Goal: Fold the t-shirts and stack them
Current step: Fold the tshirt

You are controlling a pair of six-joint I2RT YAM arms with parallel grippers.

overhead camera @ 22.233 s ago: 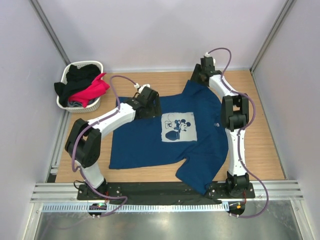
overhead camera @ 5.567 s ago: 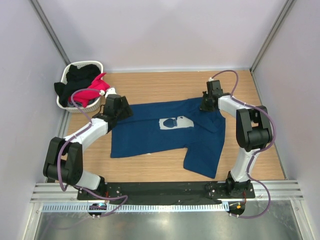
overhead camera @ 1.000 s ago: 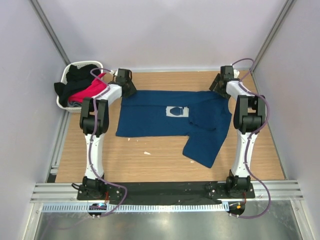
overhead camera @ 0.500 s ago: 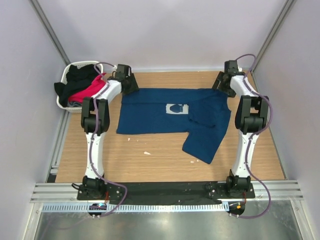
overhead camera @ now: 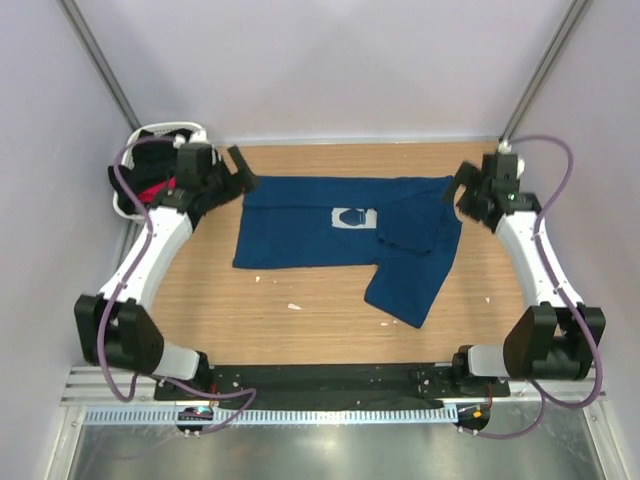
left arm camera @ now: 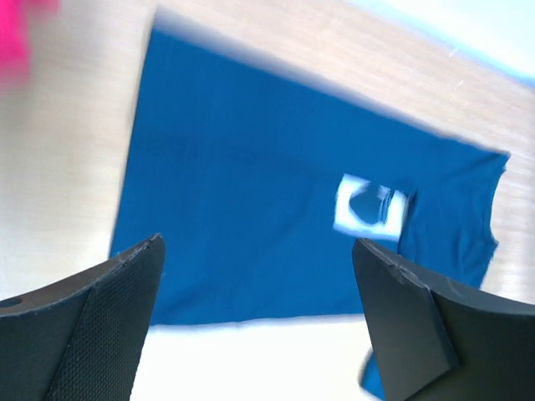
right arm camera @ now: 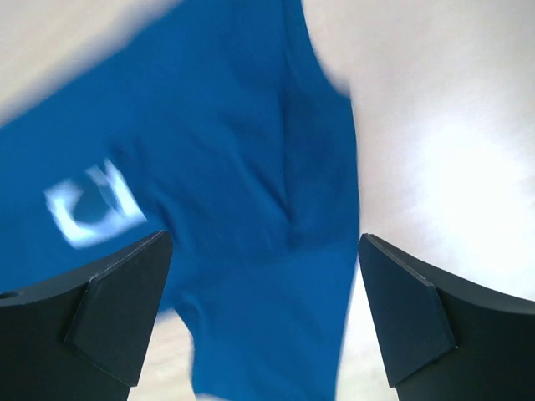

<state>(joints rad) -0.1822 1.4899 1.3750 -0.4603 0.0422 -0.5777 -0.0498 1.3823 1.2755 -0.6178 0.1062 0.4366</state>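
A navy t-shirt lies folded across the far half of the table, its pale print showing and one sleeve sticking out toward the front. My left gripper hangs open just off the shirt's far left corner, holding nothing. My right gripper hangs open by the far right corner, also bare. In the left wrist view the left gripper looks down on the navy t-shirt. The right gripper in its own view is above the t-shirt. Pink and black shirts lie in the basket.
The white basket stands in the far left corner, partly behind my left arm. A small white scrap lies on the wooden table in front of the shirt. Walls close in on both sides and at the back.
Both grippers have opened and let go of the shirt's far edge. Both arms have swung outward and back from the far corners. The shirt has stayed flat.
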